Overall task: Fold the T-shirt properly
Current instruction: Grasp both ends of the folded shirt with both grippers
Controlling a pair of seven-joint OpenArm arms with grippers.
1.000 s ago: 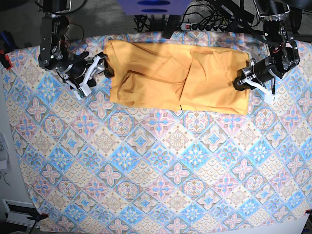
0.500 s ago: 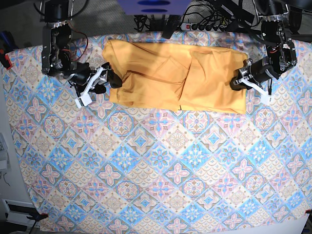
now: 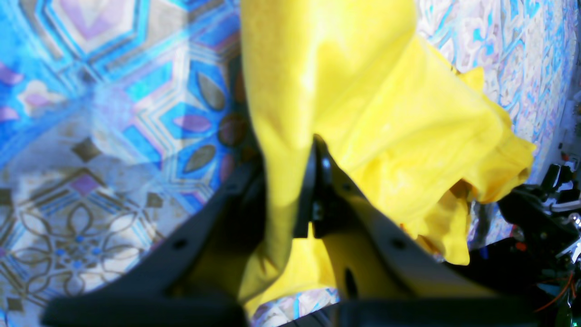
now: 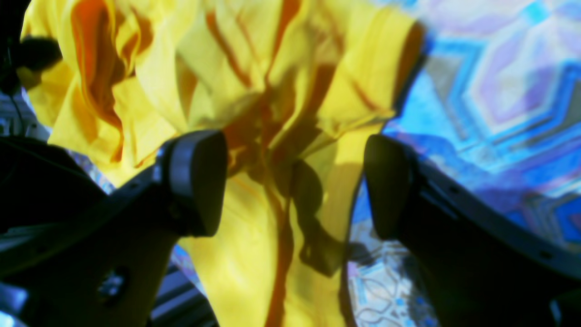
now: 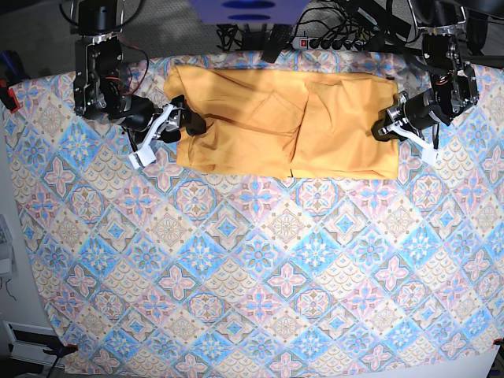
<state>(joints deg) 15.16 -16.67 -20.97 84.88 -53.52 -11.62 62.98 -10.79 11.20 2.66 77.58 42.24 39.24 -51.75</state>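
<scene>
on the patterned tablecloth (image 5: 260, 260), wrist views show what base hides: left jaws pinch the t-shirt (image 5: 283, 122) hem; right jaws gape, fabric between.

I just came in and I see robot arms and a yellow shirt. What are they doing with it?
Two robot arms are working on folding a T-shirt that lies on a patterned tablecloth. The left gripper is pinched shut on one edge of the shirt. At the other end, the right gripper has its jaws wide open around the bunched fabric and has not closed on it yet. The shirt looks partly folded, and there is more to do.
</scene>
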